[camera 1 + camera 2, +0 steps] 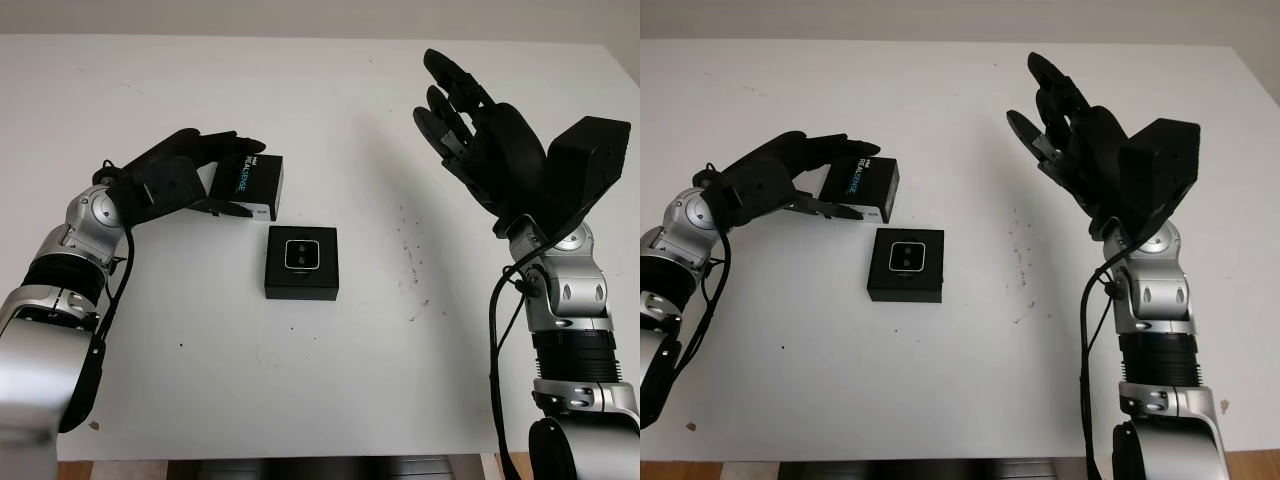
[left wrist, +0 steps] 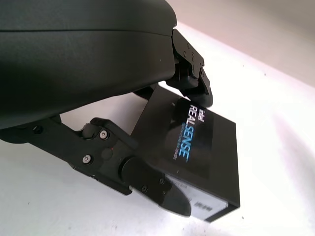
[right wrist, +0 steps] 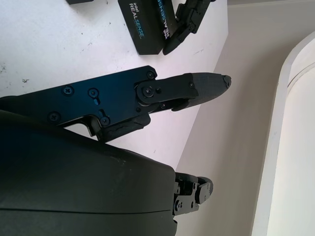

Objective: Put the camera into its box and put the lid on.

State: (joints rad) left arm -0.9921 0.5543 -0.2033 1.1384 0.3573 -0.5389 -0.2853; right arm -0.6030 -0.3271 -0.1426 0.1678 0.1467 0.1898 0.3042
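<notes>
Your left hand (image 1: pixel 185 175) is closing on the RealSense lid (image 1: pixel 247 185) on the desk (image 1: pixel 330 380) just behind the box (image 1: pixel 302 263) with the camera (image 1: pixel 301 254) already seated, your right hand (image 1: pixel 470 115) open aloft; next, I judge, carry the lid squarely over the box.

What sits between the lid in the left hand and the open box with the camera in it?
Nothing visible. The left hand is closing on the lid, and only bare table separates it from the box holding the camera. The right hand is open, raised off to the right.
</notes>
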